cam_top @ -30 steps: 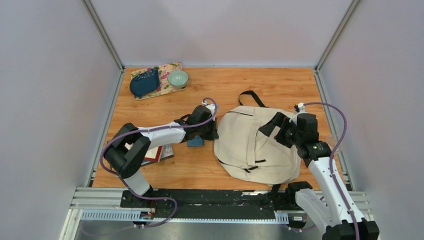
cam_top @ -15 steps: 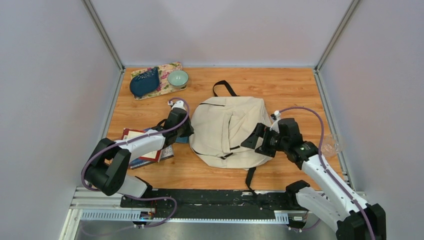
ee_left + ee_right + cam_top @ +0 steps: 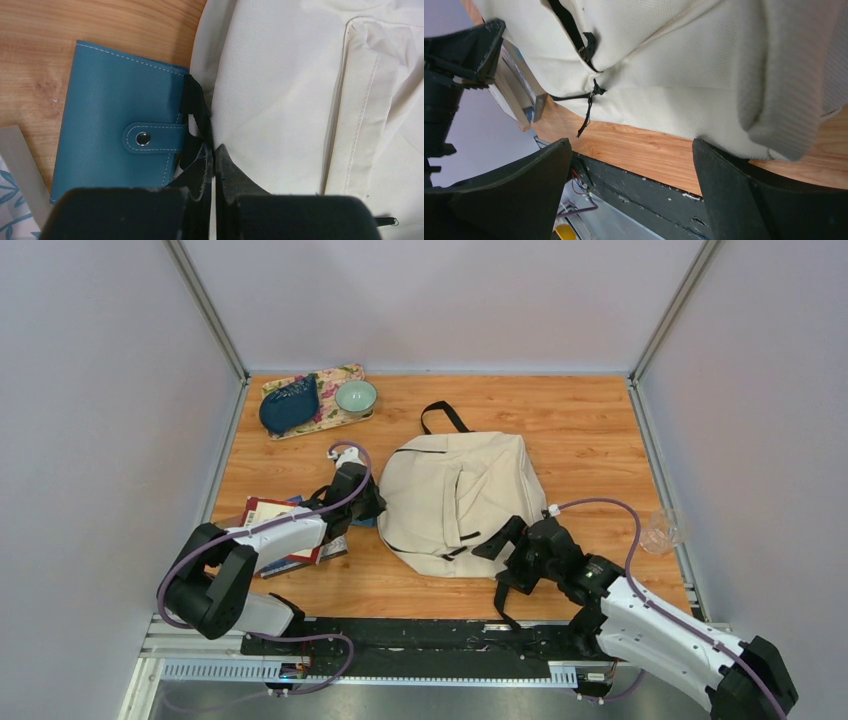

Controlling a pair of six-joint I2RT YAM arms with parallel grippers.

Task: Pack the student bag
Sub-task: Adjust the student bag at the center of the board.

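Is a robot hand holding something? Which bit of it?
The left hand is shut on the student bag, pinching its side edge beside the blue wallet. The right hand is open and holds nothing.

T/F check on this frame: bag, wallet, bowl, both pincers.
1. The right pincer is open. True.
2. The blue wallet is inside the student bag. False: it lies on the table, against the bag's left edge.
3. The green bowl sits on the floral mat at the far left corner. True.
4. The left pincer hangs open above the books. False: it is shut at the bag's left edge, apparently on a black tab.
5. The student bag lies flat on the table. True.
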